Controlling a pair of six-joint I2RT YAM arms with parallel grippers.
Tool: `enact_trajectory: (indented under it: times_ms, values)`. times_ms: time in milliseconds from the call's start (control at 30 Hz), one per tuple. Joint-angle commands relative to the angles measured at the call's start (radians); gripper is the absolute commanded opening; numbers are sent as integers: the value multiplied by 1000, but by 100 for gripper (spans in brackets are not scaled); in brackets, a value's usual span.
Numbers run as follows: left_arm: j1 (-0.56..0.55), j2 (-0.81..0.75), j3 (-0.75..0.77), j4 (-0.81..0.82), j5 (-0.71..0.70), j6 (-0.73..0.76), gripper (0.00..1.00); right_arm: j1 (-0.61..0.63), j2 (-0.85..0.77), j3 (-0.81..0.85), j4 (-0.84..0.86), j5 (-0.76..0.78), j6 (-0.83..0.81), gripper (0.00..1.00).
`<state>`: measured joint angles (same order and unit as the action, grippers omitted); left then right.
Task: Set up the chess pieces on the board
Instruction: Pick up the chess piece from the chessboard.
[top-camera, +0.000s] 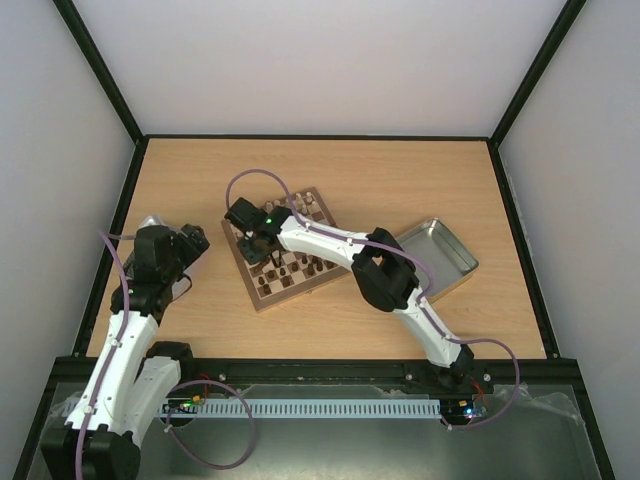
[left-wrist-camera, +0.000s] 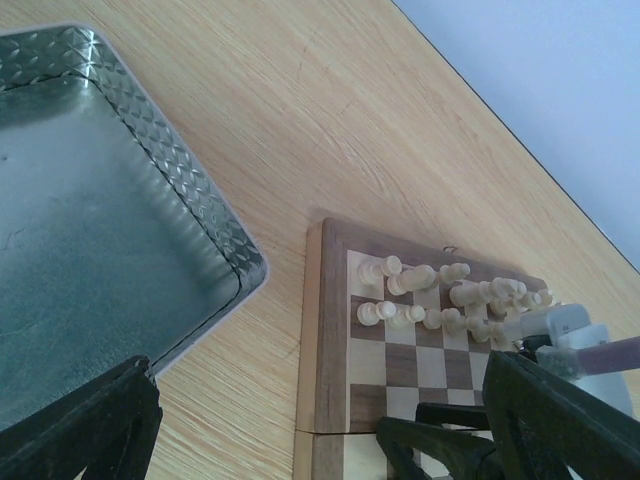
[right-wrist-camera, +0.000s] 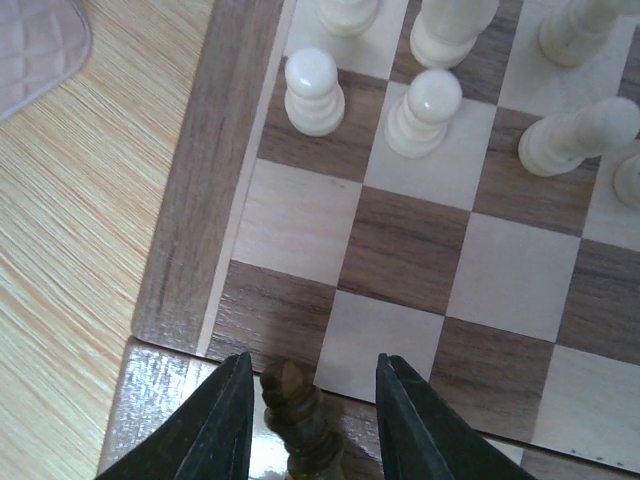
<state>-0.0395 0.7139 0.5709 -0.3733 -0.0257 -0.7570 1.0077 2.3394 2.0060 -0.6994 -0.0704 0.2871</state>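
the right gripper (right-wrist-camera: 312, 360) hangs low over a corner of the board (right-wrist-camera: 190, 200), its jaws partly spread. a dark piece (right-wrist-camera: 297, 420) lies on its side between them, long axis along the board. the piece sits close against the finger nearer the board's border, with open air on its other side, so it looks bracketed rather than pinched. a grasp would call for closing squarely across its waist, or first shifting a little toward the border.

ahead of the jaws lie several bare squares. beyond them the cream pieces (right-wrist-camera: 314, 92) stand ranked in two rows, well apart from the dark piece and not in its way. the border and the bench (top-camera: 400, 180) lie just to the outer side.

the right arm is clearly the nearer one. the left gripper (left-wrist-camera: 315, 380) hovers spread wide and empty over a silver tray (left-wrist-camera: 200, 190) off the board's left side, well apart from the pieces. a second tray (top-camera: 455, 262) lies on the bench to the board's right, partly under the right arm's reach.
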Motion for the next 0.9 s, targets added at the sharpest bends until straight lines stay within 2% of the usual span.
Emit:
enact_trajectory:
  times_ms: [0,200,433,700,867]
  values:
    - [7,-14,-14,5,18,-11,90,3,26,35,-62,34,-37,32]
    - [7,-12,-17,21,37,-12,90,3,33,32,-66,47,-57,26]
    - [7,-5,-20,33,58,-10,90,4,26,27,-48,96,-76,13]
    - [7,-5,-26,44,79,-10,90,3,-84,-49,33,104,-76,11]
    - [7,-4,-56,80,140,-13,90,3,-156,-114,94,104,-52,11]
